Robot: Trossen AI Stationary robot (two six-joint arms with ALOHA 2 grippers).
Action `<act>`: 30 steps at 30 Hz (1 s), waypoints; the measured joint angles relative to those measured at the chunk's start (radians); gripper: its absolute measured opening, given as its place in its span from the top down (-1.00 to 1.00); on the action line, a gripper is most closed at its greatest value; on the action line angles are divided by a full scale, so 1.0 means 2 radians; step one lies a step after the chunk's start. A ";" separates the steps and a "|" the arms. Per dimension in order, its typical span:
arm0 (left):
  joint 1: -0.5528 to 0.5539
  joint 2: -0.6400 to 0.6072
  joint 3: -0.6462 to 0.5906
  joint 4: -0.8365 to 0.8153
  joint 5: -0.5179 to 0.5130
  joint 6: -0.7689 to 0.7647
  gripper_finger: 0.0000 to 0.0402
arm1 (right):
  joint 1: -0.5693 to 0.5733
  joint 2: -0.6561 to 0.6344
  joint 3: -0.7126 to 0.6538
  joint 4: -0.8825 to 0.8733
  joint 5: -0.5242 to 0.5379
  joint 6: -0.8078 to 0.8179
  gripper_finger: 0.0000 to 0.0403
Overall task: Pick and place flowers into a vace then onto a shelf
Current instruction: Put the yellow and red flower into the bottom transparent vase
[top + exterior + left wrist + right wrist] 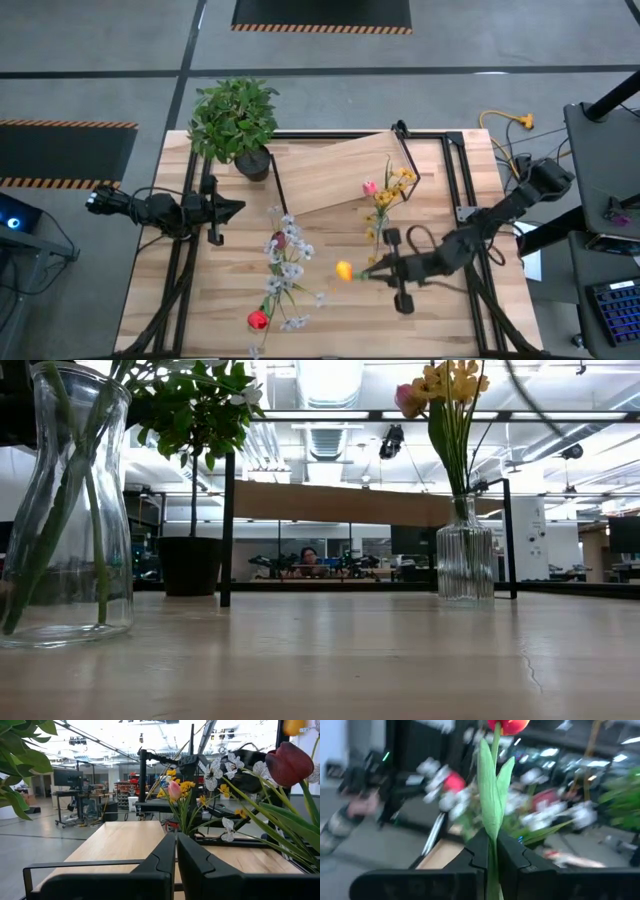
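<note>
My right gripper hangs level over the table's right half, shut on an orange tulip whose bloom points toward the table's left. A ribbed glass vase holds yellow blooms and a pink bud. A wider clear vase holds white sprays and a red tulip. The shelf is a light board on a black frame at the far middle. My left gripper waits shut at the left. My right gripper pinches the tulip's green stalk between its two fingers, just below the leaves. The fingers come level from the table's right. The stalk sticks out ahead of the fingertips, bloom foremost, and the flower is lifted clear of the table.
A bushy green plant in a dark pot stands at the far left by the shelf. Black frame rails run along the table's sides. Bare wood lies at the near right. A person sits far behind the table.
</note>
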 joint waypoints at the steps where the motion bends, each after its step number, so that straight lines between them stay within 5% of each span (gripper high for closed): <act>1: 0.000 0.000 0.000 0.000 0.000 0.000 1.00 | -0.002 -0.003 -0.013 0.028 0.001 -0.003 0.94; 11: 0.000 0.000 0.000 0.001 0.000 0.000 1.00 | -0.010 0.054 0.006 0.196 0.001 -0.011 0.94; 30: 0.000 0.000 0.000 0.000 0.000 -0.001 1.00 | -0.014 0.338 0.304 0.303 0.015 -0.115 0.94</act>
